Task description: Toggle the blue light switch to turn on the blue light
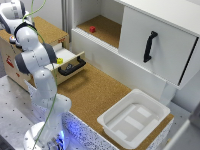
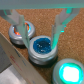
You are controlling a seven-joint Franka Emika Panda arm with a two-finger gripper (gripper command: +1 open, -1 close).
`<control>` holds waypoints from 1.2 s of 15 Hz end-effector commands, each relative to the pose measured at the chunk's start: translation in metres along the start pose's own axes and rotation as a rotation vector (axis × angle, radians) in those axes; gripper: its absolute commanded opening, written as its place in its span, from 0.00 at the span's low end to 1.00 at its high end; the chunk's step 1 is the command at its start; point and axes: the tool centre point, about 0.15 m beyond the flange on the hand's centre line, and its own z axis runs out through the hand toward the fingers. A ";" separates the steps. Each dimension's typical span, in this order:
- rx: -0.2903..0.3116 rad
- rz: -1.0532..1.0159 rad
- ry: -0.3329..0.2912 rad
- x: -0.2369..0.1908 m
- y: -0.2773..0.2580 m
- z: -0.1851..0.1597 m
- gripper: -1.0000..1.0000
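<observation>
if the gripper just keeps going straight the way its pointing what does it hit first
Most likely the blue light switch: in the wrist view it sits centred between the gripper fingers. The orange-red button and the teal-green button lie off to either side. Remaining depth is unclear.

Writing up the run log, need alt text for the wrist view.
The hand hangs over the blue light switch, one finger on each side, on a cork surface. An orange-red button and a glowing teal-green button flank it.

The gripper [image 2: 41, 31] hangs with fingers spread over the blue light switch [image 2: 42, 48], orange-red button [image 2: 19, 33] at ten o'clock, teal-green button [image 2: 70, 71] at four.
</observation>
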 end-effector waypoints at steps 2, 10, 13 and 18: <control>-0.118 0.027 -0.088 0.029 -0.018 0.008 0.00; -0.051 -0.015 -0.129 0.035 -0.019 0.050 0.00; -0.091 0.000 -0.102 0.026 -0.019 0.034 0.00; -0.297 0.024 -0.039 0.002 -0.023 -0.055 1.00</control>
